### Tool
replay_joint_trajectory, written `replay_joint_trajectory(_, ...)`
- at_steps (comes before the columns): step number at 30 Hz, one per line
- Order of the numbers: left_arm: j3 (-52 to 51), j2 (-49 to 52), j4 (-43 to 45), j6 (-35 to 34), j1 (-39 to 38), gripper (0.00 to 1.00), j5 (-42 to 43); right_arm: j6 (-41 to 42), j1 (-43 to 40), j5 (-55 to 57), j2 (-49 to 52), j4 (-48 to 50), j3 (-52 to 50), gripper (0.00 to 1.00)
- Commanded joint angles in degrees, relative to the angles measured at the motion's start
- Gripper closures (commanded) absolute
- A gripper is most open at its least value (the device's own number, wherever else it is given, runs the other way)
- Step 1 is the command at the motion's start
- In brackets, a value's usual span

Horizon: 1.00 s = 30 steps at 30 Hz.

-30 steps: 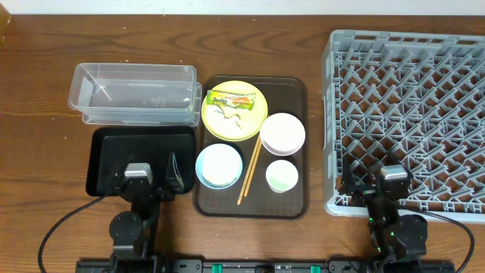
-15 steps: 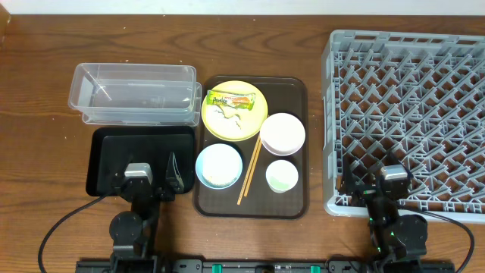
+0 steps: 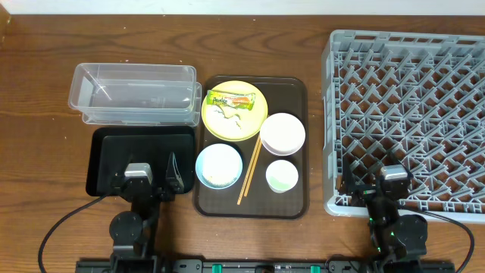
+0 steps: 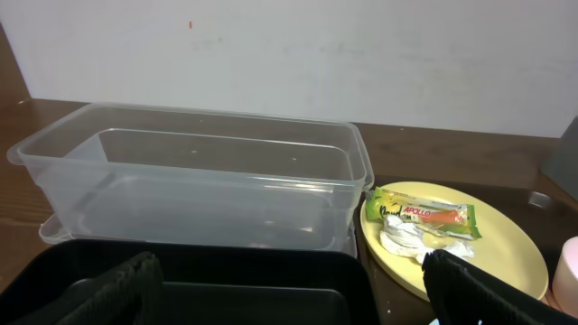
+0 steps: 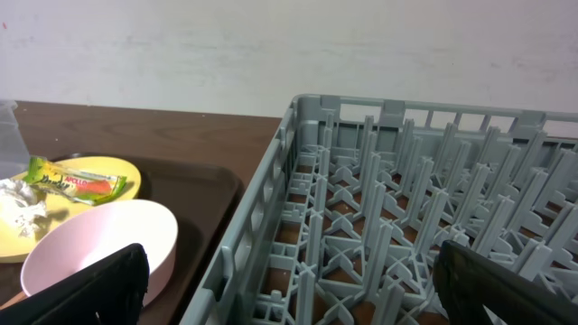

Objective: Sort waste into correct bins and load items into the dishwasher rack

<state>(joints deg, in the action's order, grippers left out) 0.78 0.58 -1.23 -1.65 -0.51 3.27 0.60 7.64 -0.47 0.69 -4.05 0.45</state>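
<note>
The brown serving tray [image 3: 294,91] holds a yellow plate [image 3: 235,125] with a green-and-orange wrapper [image 3: 231,99] and white tissue bits [image 3: 226,115], a pink bowl [image 3: 283,133], a light blue bowl [image 3: 219,166], a pale green cup [image 3: 282,176] and chopsticks [image 3: 249,171]. The clear tub [image 3: 133,93] and the black tray [image 3: 114,148] lie to its left, the grey rack [image 3: 409,114] to its right. My left gripper [image 3: 148,182] is open and empty over the black tray's near edge. My right gripper [image 3: 377,186] is open and empty over the rack's near left corner. The left wrist view shows the tub [image 4: 190,181], plate [image 4: 506,244] and wrapper [image 4: 424,214]. The right wrist view shows the rack [image 5: 406,226] and pink bowl [image 5: 99,244].
The wooden table [image 3: 38,114] extends left of the bins and behind everything. A pale wall stands behind the table in both wrist views. Cables run from both grippers out to the sides.
</note>
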Motion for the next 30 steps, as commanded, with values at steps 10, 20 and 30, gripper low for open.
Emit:
replay_joint_trajectory(10,-0.55,-0.33,-2.51,0.11,0.24,0.05,0.74,-0.68,-0.59,-0.42,-0.31,-0.22,-0.13,0.01)
replay_joint_trajectory(20,-0.52,0.00,-2.56,-1.90,0.24,0.05,0.52,2.60,-0.61,-0.37,-0.31,-0.13,-0.13,0.01)
replay_joint_trajectory(30,8.68,7.28,-11.56,-4.68,0.24,0.05,0.55,4.09,-0.61,2.03,-0.31,-7.23,4.68,0.01)
